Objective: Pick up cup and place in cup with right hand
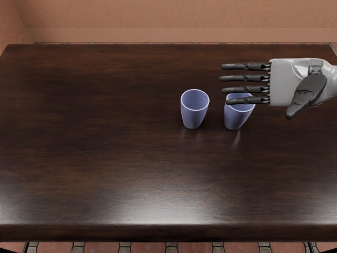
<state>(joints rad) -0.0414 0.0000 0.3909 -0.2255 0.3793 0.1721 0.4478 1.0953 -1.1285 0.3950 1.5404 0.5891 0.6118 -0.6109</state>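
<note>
My right hand (259,101) comes in from the picture's right edge, palm up, with its fingers spread and holding nothing. Its fingers point left, and the lowest one crosses in front of the rim of the right blue cup (236,119). Whether hand and cup touch, I cannot tell. The left blue cup (194,115) stands upright a short way to the left, apart from the other cup and the hand. Both cups look alike, with the left one's opening fully visible and the right one's partly hidden by fingers.
Both cups stand on a dark wooden table (105,158). Its back edge runs along a tan wall (158,21), and its front edge lies near the bottom of the picture, above a tiled floor.
</note>
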